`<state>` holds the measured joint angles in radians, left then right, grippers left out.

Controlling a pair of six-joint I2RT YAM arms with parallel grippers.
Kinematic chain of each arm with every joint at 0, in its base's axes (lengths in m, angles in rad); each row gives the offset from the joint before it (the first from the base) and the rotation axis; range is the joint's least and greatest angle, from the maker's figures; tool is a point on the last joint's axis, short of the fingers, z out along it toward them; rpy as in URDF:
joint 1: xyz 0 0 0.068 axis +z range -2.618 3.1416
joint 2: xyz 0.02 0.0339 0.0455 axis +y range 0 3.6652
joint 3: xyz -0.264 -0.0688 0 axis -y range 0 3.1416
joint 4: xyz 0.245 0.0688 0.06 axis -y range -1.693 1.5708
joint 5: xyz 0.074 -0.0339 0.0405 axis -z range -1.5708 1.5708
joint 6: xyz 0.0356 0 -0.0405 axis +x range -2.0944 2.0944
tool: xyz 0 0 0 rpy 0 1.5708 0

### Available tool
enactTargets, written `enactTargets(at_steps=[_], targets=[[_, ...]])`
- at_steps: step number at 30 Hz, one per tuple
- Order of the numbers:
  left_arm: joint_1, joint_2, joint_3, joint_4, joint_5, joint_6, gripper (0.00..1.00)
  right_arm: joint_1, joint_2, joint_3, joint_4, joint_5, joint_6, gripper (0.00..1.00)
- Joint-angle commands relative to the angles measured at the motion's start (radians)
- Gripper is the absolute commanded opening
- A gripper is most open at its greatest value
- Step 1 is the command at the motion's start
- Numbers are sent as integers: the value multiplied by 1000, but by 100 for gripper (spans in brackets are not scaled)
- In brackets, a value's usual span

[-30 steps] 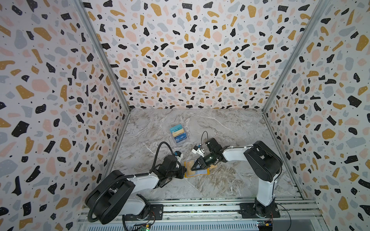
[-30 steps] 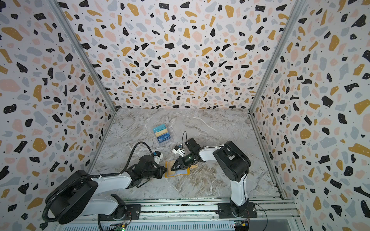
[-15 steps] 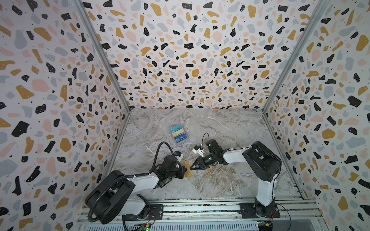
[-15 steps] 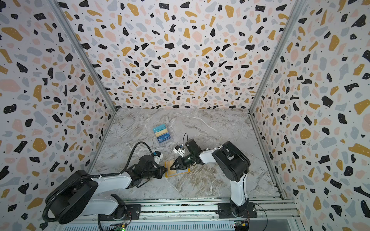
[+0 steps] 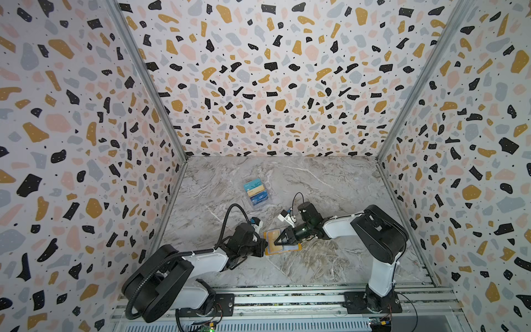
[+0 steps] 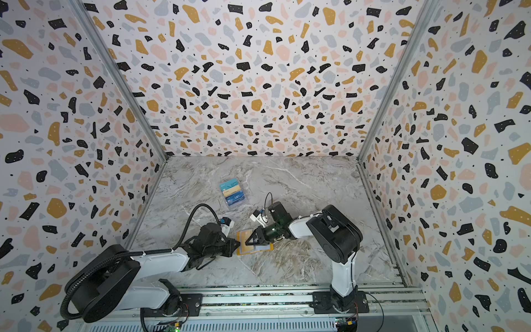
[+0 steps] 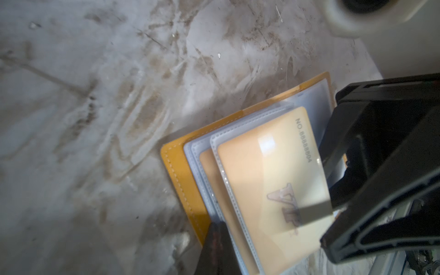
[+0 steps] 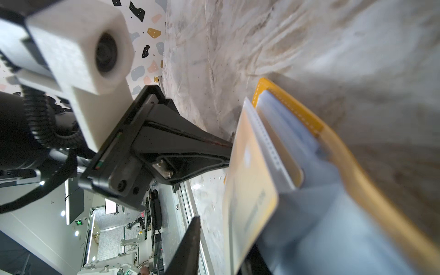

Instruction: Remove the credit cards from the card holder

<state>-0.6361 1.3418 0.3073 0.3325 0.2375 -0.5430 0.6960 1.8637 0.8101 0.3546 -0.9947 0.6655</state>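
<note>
Card holder [image 7: 181, 181] lies open; left gripper [image 5: 264, 245] jaws pressed together at its edge, right gripper [image 5: 276, 243] straddles the gold card [image 7: 262, 178] (pinching or not, I cannot tell).

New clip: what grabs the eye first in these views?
Loud terrazzo walls box in a marble table. Near its front, the left fingers and right fingers meet at an open mustard card holder with a gold card in its clear sleeves. Behind it sits a clear box of cards.

Overhead stereo; wrists near card holder [image 7: 181, 181]
</note>
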Motion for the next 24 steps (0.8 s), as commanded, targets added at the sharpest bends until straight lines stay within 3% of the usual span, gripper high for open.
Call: enactTargets(at_steps=[1,15,24], targets=[[-2,25,-39,-149,-53,-2,0,-14,-64,-24,48,-20,6,26],[-2,11,-34,-161,-57,-7,0,-60,-129,-99,89,-20,23,22],[-2,-5,-42,-156,-61,-20,0,-61,-132,-84,-8,56,-22,14]])
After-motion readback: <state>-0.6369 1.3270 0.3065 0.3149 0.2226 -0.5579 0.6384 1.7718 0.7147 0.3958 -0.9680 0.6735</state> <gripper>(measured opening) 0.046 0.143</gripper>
